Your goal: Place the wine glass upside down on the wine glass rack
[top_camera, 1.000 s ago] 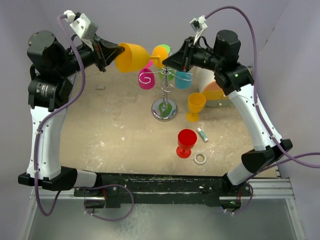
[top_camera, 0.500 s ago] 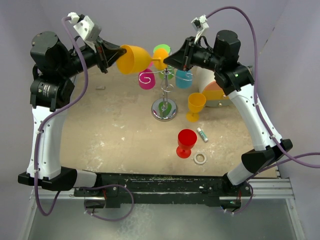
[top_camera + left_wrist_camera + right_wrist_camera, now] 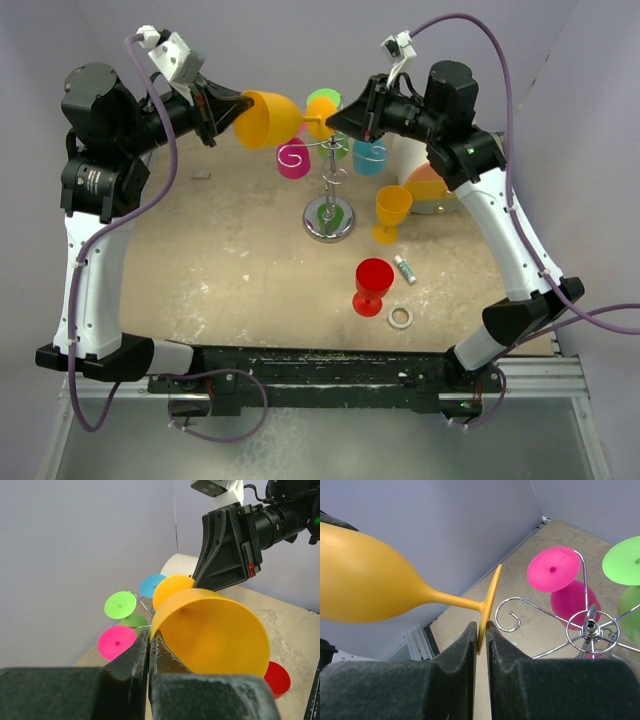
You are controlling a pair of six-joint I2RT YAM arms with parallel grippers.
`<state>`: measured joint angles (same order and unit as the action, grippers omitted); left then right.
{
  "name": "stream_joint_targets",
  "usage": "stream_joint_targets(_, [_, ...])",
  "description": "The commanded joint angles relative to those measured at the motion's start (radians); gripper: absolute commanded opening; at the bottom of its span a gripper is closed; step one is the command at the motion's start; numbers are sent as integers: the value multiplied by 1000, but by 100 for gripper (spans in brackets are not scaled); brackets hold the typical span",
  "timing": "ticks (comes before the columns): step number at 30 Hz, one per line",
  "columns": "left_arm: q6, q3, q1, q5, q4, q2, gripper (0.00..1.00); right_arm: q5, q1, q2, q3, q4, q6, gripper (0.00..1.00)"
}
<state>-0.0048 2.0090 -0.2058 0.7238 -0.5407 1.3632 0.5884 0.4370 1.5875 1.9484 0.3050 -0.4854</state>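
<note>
An orange wine glass point(image 3: 268, 117) lies horizontal in the air above the back of the table, held between both grippers. My left gripper point(image 3: 235, 108) is shut on the bowl's rim point(image 3: 165, 611). My right gripper point(image 3: 335, 120) is shut on the edge of the glass's foot point(image 3: 487, 607). The chrome wine glass rack point(image 3: 329, 215) stands just below and to the right of the glass. Its curled arms point(image 3: 512, 617) lie right beside the foot. Pink point(image 3: 293, 157), green point(image 3: 323, 100) and blue point(image 3: 367, 158) glasses hang upside down on it.
A yellow glass point(image 3: 392, 210) stands right of the rack base and a red glass point(image 3: 372, 285) stands nearer the front. A small tube point(image 3: 404, 268) and a tape ring point(image 3: 401, 317) lie by the red glass. A round white-and-orange box point(image 3: 430, 185) sits at back right.
Both grippers and the orange glass shifted slightly to the right a second ago. Over the last half second nothing has visibly moved.
</note>
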Motion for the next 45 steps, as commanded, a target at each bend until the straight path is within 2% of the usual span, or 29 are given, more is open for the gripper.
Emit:
stream_joint_targets(1, [21, -4, -14, 0, 35, -11, 0, -6, 3, 6, 10, -27, -12, 14])
stream_joint_targets(5, [33, -13, -16, 6, 33, -16, 0, -8, 3, 11, 16, -24, -5, 11])
stream_joint_targets(8, [22, -19, -16, 18, 36, -27, 2, -10, 3, 15, 23, -22, 2, 5])
stream_joint_targets(10, [32, -24, -17, 18, 26, -37, 9, -30, 3, 16, 39, -9, 31, 0])
stream_joint_targets(16, [39, -52, -9, 0, 2, -73, 28, -83, 0, 7, 87, 24, 119, 0])
stream_joint_targets(19, [68, -67, -9, -2, -14, -96, 41, -134, -2, -5, 101, 41, 172, 0])
stream_joint_targets(21, [106, -74, -4, -6, -39, -122, 55, -156, -3, -10, 111, 50, 203, 0])
stream_joint_targets(23, [162, -74, -4, -29, -76, -134, 64, -175, -6, -20, 108, 59, 244, 0])
stream_joint_targets(27, [211, -79, 2, -135, -96, -169, 75, -197, -6, -31, 118, 85, 367, 0])
stream_joint_targets(31, [242, -66, 8, -289, -101, -182, 83, -218, -3, -61, 100, 99, 561, 0])
stream_joint_targets(35, [252, -51, 14, -424, -104, -184, 94, -162, 0, -74, 117, 147, 700, 0])
stream_joint_targets(38, [247, -68, 22, -475, -88, -188, 100, -129, 31, -77, 129, 205, 818, 0])
stream_joint_targets(41, [253, -70, 26, -489, -91, -188, 99, -145, 96, -66, 161, 300, 969, 0])
stream_joint_targets(45, [236, -90, 39, -500, -74, -191, 99, -203, 165, -52, 167, 343, 1080, 0])
